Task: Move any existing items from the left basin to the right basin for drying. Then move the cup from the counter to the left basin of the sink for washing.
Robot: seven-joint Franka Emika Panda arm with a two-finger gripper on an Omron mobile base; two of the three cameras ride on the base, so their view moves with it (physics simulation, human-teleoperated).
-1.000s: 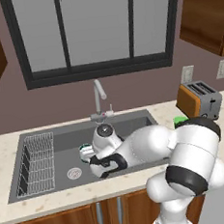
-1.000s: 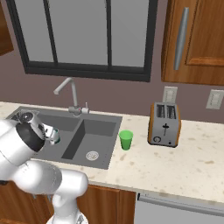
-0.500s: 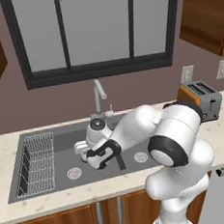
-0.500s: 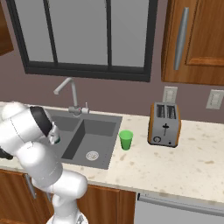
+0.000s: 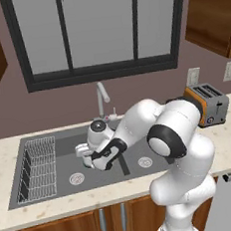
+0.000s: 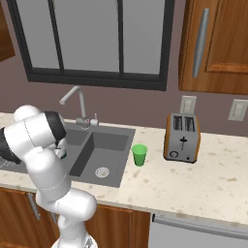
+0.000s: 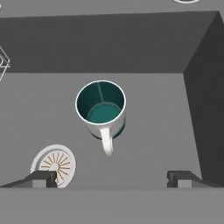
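Observation:
The white-grey mug [image 7: 101, 109] stands upright on the floor of the left basin [image 7: 153, 113], its dark teal inside facing me and its handle pointing toward the hand. My gripper [image 7: 111, 178] hovers above it, open wide, one fingertip on either side and clear of the mug. In the left base view the gripper [image 5: 88, 161] hangs low over the left basin [image 5: 62, 167], beside the wire rack [image 5: 39, 162]. The green cup [image 6: 139, 155] stands on the counter [image 6: 193, 179], just right of the right basin [image 6: 104, 150].
A silver tap [image 5: 101, 96] rises behind the sink. The toaster [image 6: 181, 138] sits on the counter right of the cup. Round silver drains lie in the left basin [image 7: 54, 164] and the right basin [image 6: 101, 171]. A divider wall [image 5: 123, 162] separates the basins.
The arm's elbow and shoulder have swung from low and right to up over the sink. The hand has stayed low over the left basin, shifting slightly left.

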